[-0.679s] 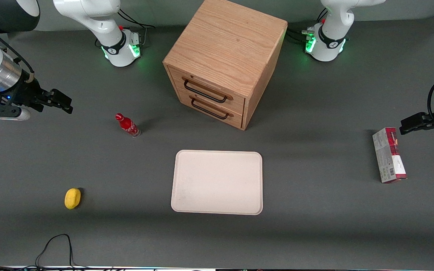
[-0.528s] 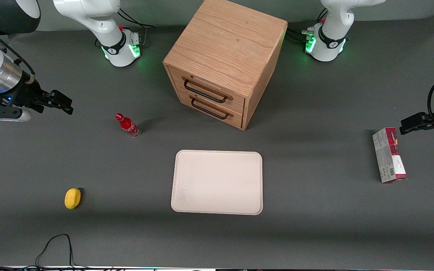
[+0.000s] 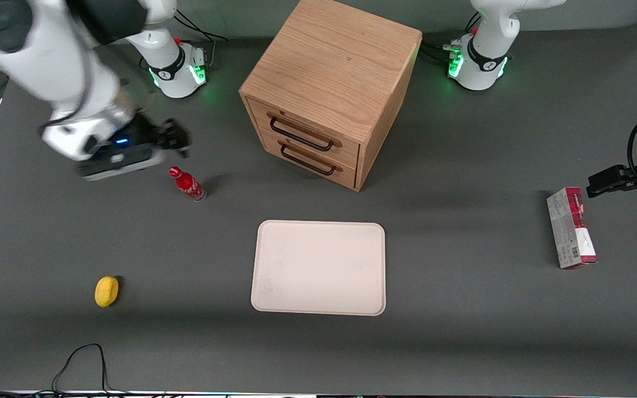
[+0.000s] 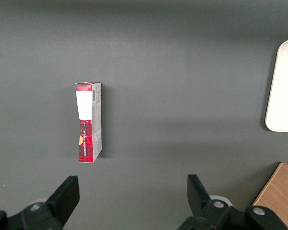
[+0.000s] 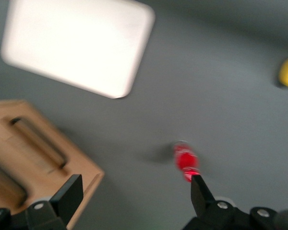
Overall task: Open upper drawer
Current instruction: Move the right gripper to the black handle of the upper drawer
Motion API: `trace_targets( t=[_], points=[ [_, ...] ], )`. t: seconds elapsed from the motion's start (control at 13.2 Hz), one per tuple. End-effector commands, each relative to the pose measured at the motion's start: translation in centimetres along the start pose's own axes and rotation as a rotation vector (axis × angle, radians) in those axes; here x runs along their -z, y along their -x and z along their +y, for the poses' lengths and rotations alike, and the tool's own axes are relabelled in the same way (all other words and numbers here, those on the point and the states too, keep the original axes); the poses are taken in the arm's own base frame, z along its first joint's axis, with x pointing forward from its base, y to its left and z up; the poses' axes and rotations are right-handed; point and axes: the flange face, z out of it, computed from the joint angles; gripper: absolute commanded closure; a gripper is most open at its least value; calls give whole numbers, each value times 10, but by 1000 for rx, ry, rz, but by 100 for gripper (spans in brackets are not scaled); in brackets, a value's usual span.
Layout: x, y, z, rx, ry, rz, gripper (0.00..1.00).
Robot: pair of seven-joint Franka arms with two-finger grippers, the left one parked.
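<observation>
Dark grey matting covers the surface [image 3: 462,342], and the boxy oak cabinet [image 3: 332,72] stands on it between the two arm bases, its two drawer fronts turned at an angle toward my end of the table and toward the front camera. My pincer [image 3: 177,138] hangs above the matting just above the small red bottle [image 3: 187,184], well apart from the cabinet and toward the working arm's end of the surface. Its two black fingers [image 5: 69,194] stand spread with nothing between them, which the wrist view shows plainly.

What I want is the upper drawer [image 3: 302,132], which sits flush and closed, right above its twin. Its black wire handle [image 3: 301,135] runs long across the drawer front, slanting down toward the front camera as it goes toward the parked arm's end. From my pincer the handle lies sideways toward the middle of the table, at about the same height in the front view, with bare matting in between. I judge the coming move turns on that slant: my spread fingers need to straddle the wire across its thin section, one above and one below, so my wrist should line up with the tilted drawer front before I close in. The lower handle [image 3: 308,160] sits close beneath, so aiming low could catch the wrong drawer
</observation>
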Motion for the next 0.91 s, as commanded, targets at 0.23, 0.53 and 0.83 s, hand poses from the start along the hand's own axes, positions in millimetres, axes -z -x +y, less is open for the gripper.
trace_targets(
  t=[0.23, 0.53, 0.83],
  points=[
    [-29, -8, -129, 387, -159, -101, 0],
    [-96, -21, -142, 487, -278, -167, 0],
    [-154, -19, -155, 481, -294, -130, 0]
  ],
)
